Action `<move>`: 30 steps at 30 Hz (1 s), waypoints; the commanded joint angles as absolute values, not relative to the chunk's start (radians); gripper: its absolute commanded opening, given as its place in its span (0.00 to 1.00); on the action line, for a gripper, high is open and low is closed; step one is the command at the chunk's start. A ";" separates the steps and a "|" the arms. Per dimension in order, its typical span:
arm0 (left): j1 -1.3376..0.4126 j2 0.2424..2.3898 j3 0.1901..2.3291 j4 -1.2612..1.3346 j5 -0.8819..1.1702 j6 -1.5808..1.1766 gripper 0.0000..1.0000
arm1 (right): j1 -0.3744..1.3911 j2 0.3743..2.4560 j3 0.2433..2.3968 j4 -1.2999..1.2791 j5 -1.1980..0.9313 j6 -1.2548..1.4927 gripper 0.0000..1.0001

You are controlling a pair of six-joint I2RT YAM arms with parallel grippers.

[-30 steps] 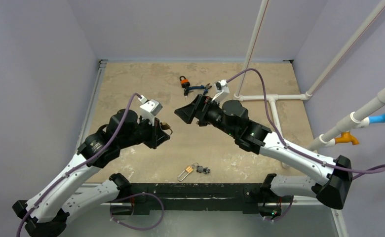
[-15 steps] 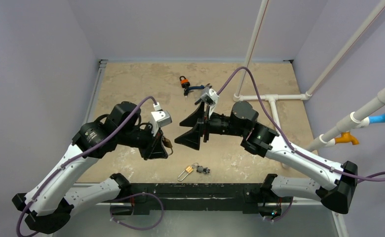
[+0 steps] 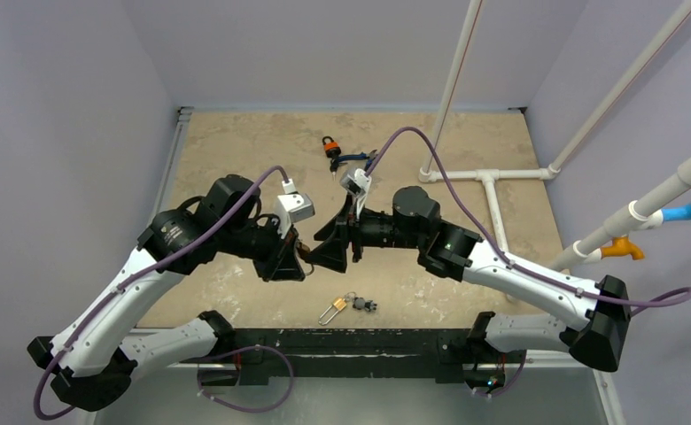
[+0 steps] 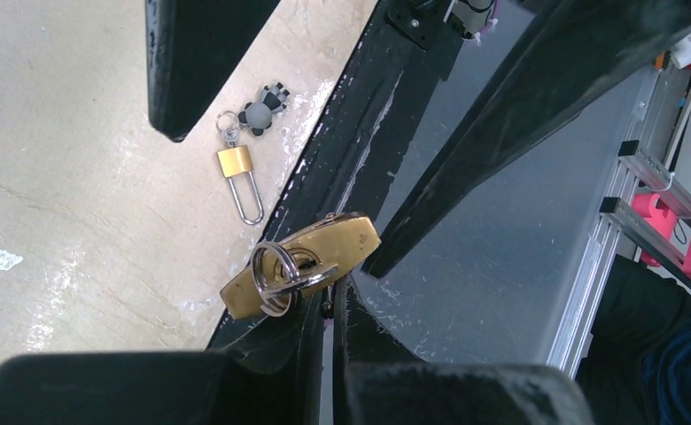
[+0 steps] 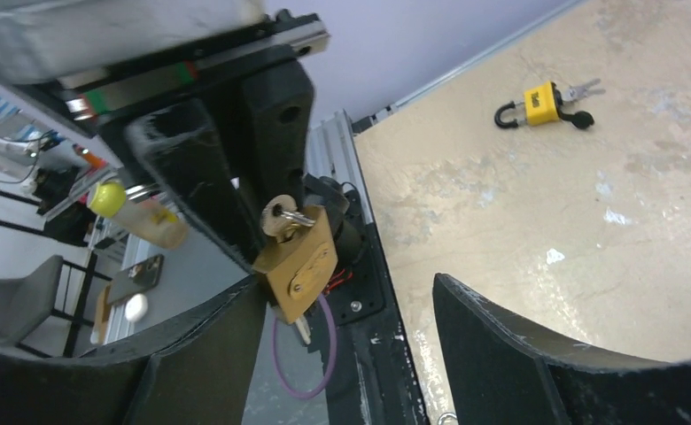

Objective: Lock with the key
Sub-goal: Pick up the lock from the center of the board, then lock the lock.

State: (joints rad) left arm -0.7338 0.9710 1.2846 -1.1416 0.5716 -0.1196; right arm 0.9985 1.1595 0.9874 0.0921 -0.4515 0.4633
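My left gripper (image 4: 324, 310) was clamped tight on the brass padlock (image 4: 320, 252). It held the lock up off the table, and the shackle stuck out beside the fingers, in sight from above. A key on a steel ring (image 4: 273, 270) stuck out of the free end of the lock body.

My right gripper (image 5: 346, 297) faced it from the other side with its jaws spread wide and nothing in them. In the left wrist view its two black fingers (image 4: 191, 62) stood either side of the lock. One tip was just beside the lock's corner, though I could not tell whether it touched. From the right wrist camera the padlock hung close above the tip of one of its fingers.

Below the two grippers, near the front edge, a small brass padlock with a long shackle (image 3: 331, 310) lay flat. A ring and a grey fob (image 3: 366, 306) lay beside it. Well apart, toward the back wall, an orange padlock (image 3: 329, 146) lay with something blue trailing from it.

The table (image 3: 236, 150) was mottled beige with pale worn patches, and a black rail (image 3: 351, 341) ran along its near edge. Plain lavender walls (image 3: 324, 44) closed it in on three sides. White pipes (image 3: 493, 175) ran over the right side of the table, with a blue fitting and an orange one further right.
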 commanded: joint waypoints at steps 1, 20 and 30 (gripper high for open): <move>-0.733 0.982 1.328 -1.100 0.590 -0.128 0.00 | 1.020 1.168 1.042 0.091 -0.291 0.523 0.68; -0.733 1.017 1.383 -1.125 0.396 -0.140 0.00 | 1.062 1.218 1.100 -0.045 0.018 0.671 0.03; -0.733 0.916 1.292 -0.917 0.197 -0.260 0.44 | 1.060 1.185 1.060 -0.052 0.178 1.050 0.00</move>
